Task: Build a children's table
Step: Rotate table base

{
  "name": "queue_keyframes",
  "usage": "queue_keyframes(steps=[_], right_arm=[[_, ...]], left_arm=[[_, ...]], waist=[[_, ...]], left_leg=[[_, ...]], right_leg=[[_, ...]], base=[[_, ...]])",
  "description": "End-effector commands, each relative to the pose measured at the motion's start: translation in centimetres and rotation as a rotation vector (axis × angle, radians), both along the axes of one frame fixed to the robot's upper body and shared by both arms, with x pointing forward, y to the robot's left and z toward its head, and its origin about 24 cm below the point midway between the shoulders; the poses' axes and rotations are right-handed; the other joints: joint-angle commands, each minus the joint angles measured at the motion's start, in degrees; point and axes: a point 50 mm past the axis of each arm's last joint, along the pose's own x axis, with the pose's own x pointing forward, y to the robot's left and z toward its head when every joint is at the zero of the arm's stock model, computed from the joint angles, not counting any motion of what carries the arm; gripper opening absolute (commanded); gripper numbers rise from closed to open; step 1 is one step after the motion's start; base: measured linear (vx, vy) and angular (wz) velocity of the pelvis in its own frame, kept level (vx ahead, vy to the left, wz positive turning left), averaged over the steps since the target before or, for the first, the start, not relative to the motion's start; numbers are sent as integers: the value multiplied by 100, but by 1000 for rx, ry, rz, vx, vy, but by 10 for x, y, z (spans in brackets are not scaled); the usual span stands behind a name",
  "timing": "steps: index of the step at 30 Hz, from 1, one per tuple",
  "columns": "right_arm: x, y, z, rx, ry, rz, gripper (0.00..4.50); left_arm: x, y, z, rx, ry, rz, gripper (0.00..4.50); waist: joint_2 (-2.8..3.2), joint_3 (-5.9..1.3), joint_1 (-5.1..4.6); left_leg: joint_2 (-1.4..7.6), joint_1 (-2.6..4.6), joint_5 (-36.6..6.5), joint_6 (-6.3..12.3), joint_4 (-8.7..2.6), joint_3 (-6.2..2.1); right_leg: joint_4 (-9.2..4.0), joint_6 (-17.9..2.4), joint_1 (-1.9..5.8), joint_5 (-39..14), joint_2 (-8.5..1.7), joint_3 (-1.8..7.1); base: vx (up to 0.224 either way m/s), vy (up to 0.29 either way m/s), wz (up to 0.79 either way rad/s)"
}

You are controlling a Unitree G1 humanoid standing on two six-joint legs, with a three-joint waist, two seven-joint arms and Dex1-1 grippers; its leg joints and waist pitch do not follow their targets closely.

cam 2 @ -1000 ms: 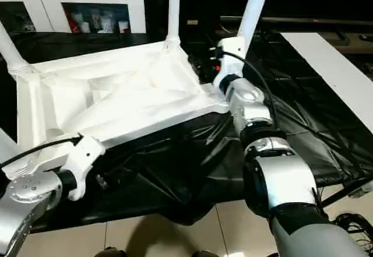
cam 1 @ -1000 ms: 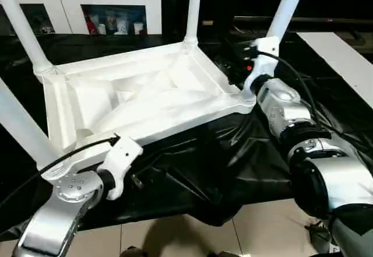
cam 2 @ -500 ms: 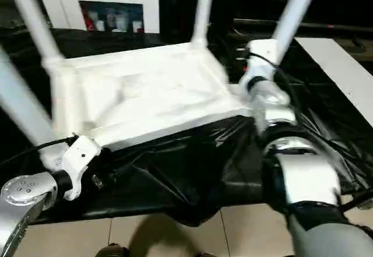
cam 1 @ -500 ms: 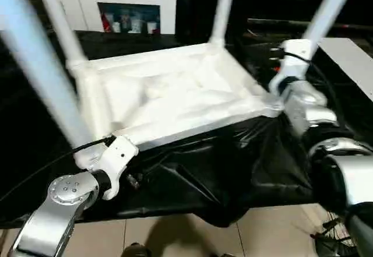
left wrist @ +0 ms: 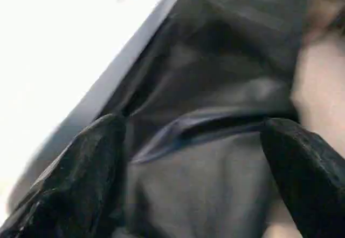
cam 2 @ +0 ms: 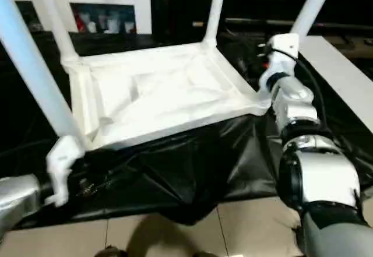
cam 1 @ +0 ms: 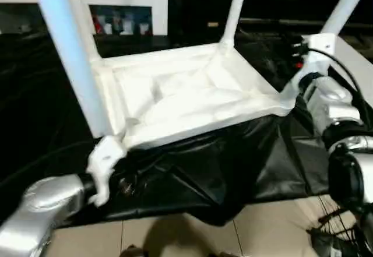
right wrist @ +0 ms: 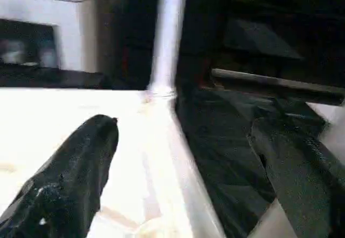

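Note:
The children's table lies upside down on a black sheet. Its white ribbed underside point(cam 1: 186, 97) faces up and its four tube legs stand in the corner sockets. These are the near left leg point(cam 1: 73, 59), one behind it point(cam 2: 55, 21), the far leg point(cam 1: 234, 9) and the right leg point(cam 1: 345, 6). My left gripper point(left wrist: 192, 123) is open at the near left corner, with the tabletop's edge point(left wrist: 64, 60) and the sheet ahead of it. My right gripper point(right wrist: 183, 126) is open, with the tabletop's rim point(right wrist: 178, 157) running between its fingers at the right corner.
The black sheet point(cam 1: 221, 164) hangs over the front edge onto the tiled floor point(cam 1: 175, 233). A white cabinet with glass doors point(cam 1: 119, 3) stands at the back. At the right lie a white board point(cam 2: 338, 64) and some cables point(cam 1: 326, 251).
The table has shifted to the right. My left wrist now shows lower, under the near left corner. My right gripper stays at the right corner.

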Motion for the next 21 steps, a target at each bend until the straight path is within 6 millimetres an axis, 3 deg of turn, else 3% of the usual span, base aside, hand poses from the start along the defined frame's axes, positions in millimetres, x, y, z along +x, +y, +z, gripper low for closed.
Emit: queue_keyframes(steps=[1,3,5,7,8,9,11,12,14,15,20,21], right_arm=[[-3,6,-11,-29,13,50,430],[-7,12,-22,-19,24,87,430],[-11,16,-34,-23,43,112,430],[-14,18,-42,-34,64,122,430],[-18,20,-54,-49,99,122,430],[-20,21,-60,-60,118,119,430],[-25,21,-72,-68,155,94,430],[-27,20,-76,-60,165,77,430],[-30,19,-83,-43,181,42,430],[-31,19,-85,-41,183,34,430],[-35,21,-96,-22,217,-12,430],[-36,22,-98,-24,223,-14,430]], left_arm=[[-6,8,8,-30,13,-36,450],[-10,17,13,-54,19,-38,450],[-12,27,20,-88,7,-31,450],[-14,33,26,-98,1,-32,450],[-17,41,33,-106,3,-35,450],[-19,47,35,-107,9,-33,450],[-22,65,37,-108,26,7,450],[-22,73,36,-104,28,35,450],[-22,89,35,-95,36,91,450],[-23,94,36,-95,37,108,450],[-9,116,36,-131,-27,276,450],[-5,119,36,-128,-43,302,450]], waist=[[47,-419,-21],[36,-415,-38],[62,-422,-46],[69,-412,-53],[62,-413,-72],[101,-405,-75],[87,-403,-89],[130,-397,-99],[105,-406,-130],[140,-408,-120],[159,-412,-121],[160,-419,-121]], left_leg=[[16,70,-1519,120,-385,84],[14,82,-1635,87,-391,82],[28,115,-1673,60,-398,76],[23,96,-1713,22,-416,66],[18,116,-1835,-15,-413,65],[15,120,-1858,-26,-418,62],[19,139,-1970,-62,-425,59],[8,129,-1997,-82,-432,55],[1,135,-2024,-84,-437,53],[11,158,-2031,-92,-438,51],[9,198,-2131,-117,-438,61],[5,185,-2096,-109,-441,48]], right_leg=[[-321,-1291,238,-1167,-92,107],[-338,-1248,241,-1330,-97,116],[-339,-1251,225,-1326,-85,119],[-331,-1264,239,-1326,-84,119],[-332,-1251,227,-1429,-80,119],[-334,-1246,220,-1458,-80,122],[-352,-1220,211,-1554,-78,122],[-347,-1205,212,-1576,-73,129],[-358,-1150,217,-1590,-62,131],[-359,-1164,205,-1541,-71,136],[-360,-1220,181,-1430,-60,139],[-346,-1233,207,-1363,-65,140]], base=[[0,0,0],[0,0,0],[0,0,0],[0,0,0],[0,0,0],[0,0,0],[0,0,0],[0,0,0],[0,0,0],[0,0,0],[0,0,0],[0,0,0]])
